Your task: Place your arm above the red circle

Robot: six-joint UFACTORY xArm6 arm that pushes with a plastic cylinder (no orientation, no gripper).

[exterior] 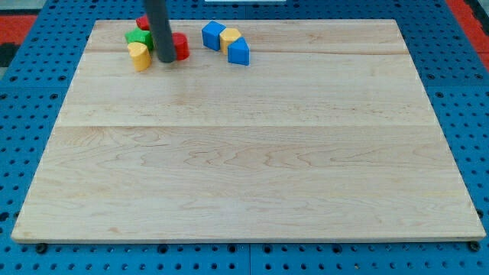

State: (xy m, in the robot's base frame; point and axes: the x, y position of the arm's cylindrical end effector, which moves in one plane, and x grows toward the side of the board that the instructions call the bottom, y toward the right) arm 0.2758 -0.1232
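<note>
My dark rod comes down from the view's top, and my tip [166, 62] rests on the board at the top left, in the middle of a cluster of blocks. A red block [180, 46] lies just right of the tip, partly hidden by the rod. Another red block [142, 22] shows at the top edge, left of the rod; its shape cannot be made out. A green block [139, 37] and a yellow block [140, 55] lie just left of the tip.
A blue block [213, 35], a small yellow block [231, 36] and a blue triangular block [238, 53] sit together right of the cluster. The wooden board [244, 153] lies on a blue perforated table [30, 92].
</note>
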